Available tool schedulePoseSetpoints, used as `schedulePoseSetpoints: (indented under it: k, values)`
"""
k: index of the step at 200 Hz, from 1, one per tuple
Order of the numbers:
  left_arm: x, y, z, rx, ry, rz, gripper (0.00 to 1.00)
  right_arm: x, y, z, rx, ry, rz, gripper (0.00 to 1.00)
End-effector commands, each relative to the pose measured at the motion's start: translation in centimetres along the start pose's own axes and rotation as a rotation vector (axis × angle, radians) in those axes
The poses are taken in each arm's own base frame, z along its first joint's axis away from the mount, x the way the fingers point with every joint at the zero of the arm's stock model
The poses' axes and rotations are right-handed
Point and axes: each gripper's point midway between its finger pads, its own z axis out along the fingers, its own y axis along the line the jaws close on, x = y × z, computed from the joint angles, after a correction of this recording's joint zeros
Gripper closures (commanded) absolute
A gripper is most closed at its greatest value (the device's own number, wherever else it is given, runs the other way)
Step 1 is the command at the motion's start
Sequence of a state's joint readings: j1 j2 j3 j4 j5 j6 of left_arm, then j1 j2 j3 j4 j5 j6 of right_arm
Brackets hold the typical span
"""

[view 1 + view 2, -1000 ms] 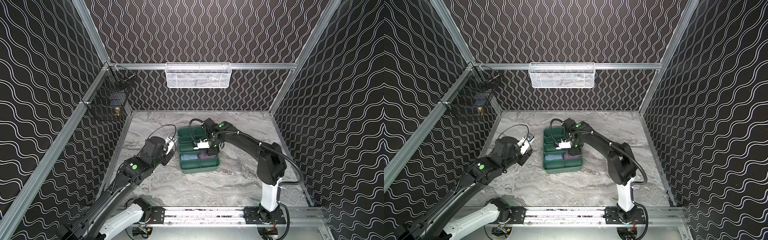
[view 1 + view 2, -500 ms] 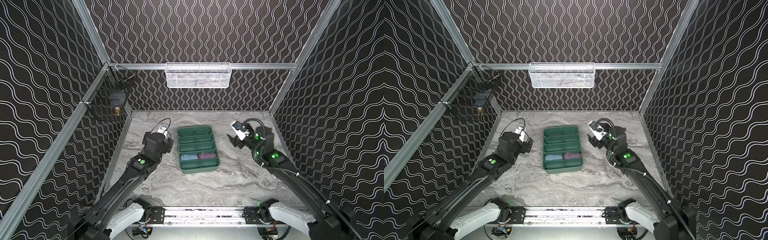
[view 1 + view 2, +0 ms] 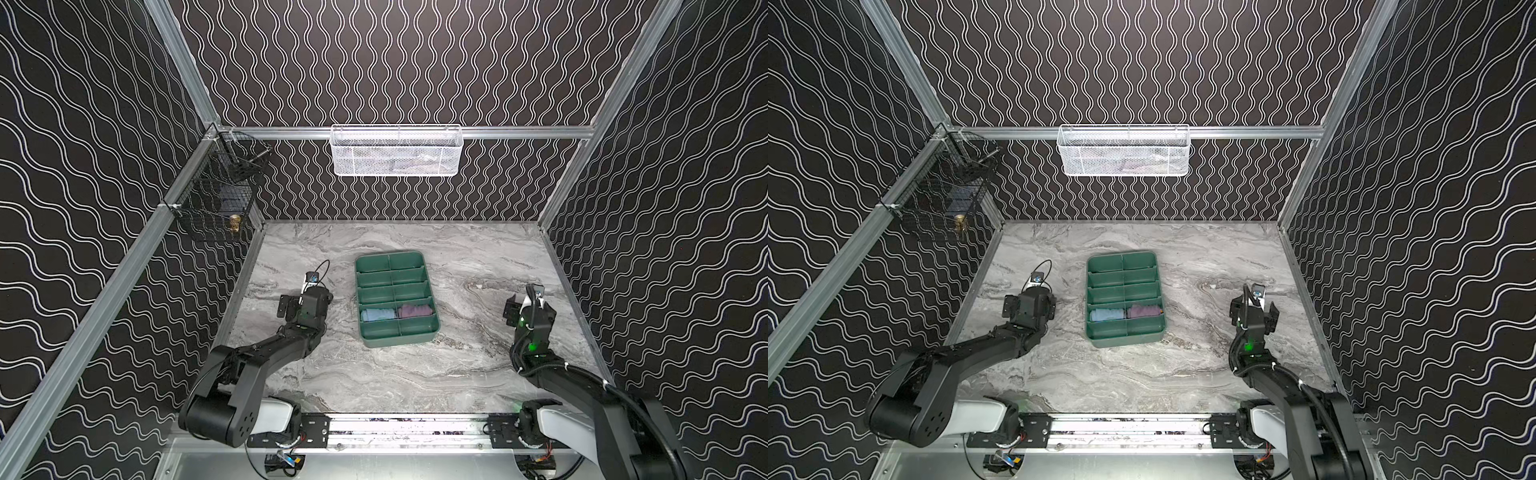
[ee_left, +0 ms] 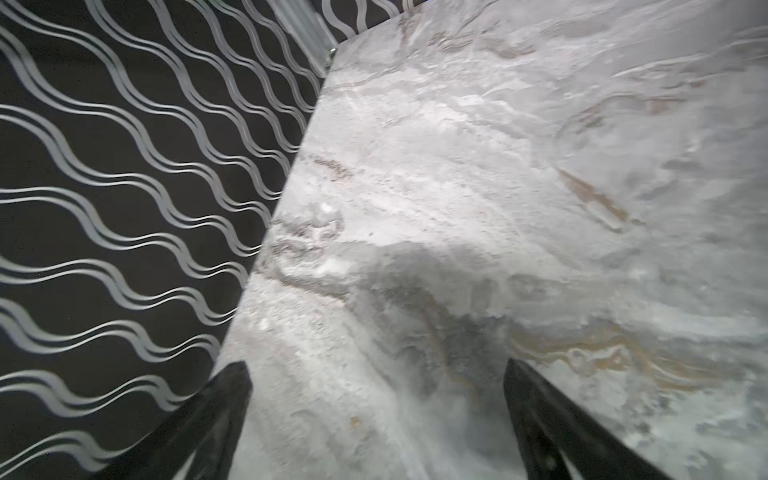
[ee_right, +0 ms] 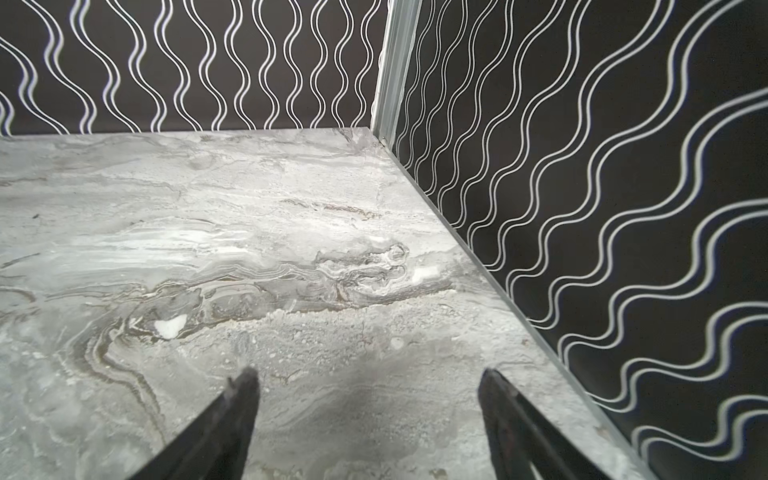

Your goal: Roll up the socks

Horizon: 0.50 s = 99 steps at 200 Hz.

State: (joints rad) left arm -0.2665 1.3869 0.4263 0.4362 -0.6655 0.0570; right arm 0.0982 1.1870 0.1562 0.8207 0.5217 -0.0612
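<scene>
Light blue sock (image 3: pixel 376 314): bunched into a short roll, lying in the left compartment of the tray's second row from the near edge.
Purple sock (image 3: pixel 415 310): also a compact roll, in the right compartment of the same row. It sits just beside the blue one, with the centre divider between them.
Green tray (image 3: pixel 399 340): sits flat near the middle of the tabletop (image 3: pixel 478 257), with two columns of five compartments. Every compartment other than the socks' two shows only green floor in both top views.
Left claw (image 4: pixel 376 365): fingers spread wide apart with only marble between them. It hangs over the tabletop close to the left wall, apart from the tray on its left side.
Right claw (image 5: pixel 369 372): fingers likewise parted and gripping nothing. It is above bare marble near the right wall, well apart from the tray.
Contact: neither claw touches a sock or the tray.
White mesh basket (image 3: pixel 395 153): hangs on the back rail, and its contents are too faint to tell.
Black wire basket (image 3: pixel 216 195): hangs on the left rail near the back corner.
</scene>
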Motion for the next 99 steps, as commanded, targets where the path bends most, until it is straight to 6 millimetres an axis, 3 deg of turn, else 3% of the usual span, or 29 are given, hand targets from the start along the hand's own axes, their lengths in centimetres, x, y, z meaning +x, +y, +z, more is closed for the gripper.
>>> schedulePoseSetpoints:
  k: [1,26,41,54,72,99]
  values:
    - [-3.4,-1.6,0.4,0.125,-0.182,-0.145,0.01,-5.1,1.2,-0.1,-0.097,-0.23,0.151,0.15]
    - [-4.3,-2.4,1.5,0.186,-0.22,-0.143,0.01,-4.4,3.5,0.3,-0.224,-0.252,0.111,0.15]
    - [-3.6,-2.9,2.3,0.218,-0.231,-0.14,0.01,-3.2,4.9,0.4,-0.298,-0.239,0.073,0.15]
    - [-2.3,-3.8,2.6,0.29,-0.261,-0.149,0.01,-3.3,4.9,0.3,-0.298,-0.28,0.066,0.13]
    - [-2.5,-5.0,2.7,0.383,-0.25,-0.12,0.01,-2.2,5.5,1.3,-0.318,-0.182,0.062,0.08]
    - [-2.7,-4.4,3.4,0.406,-0.248,-0.161,0.01,-2.3,5.5,3.2,-0.333,-0.134,0.085,0.06]
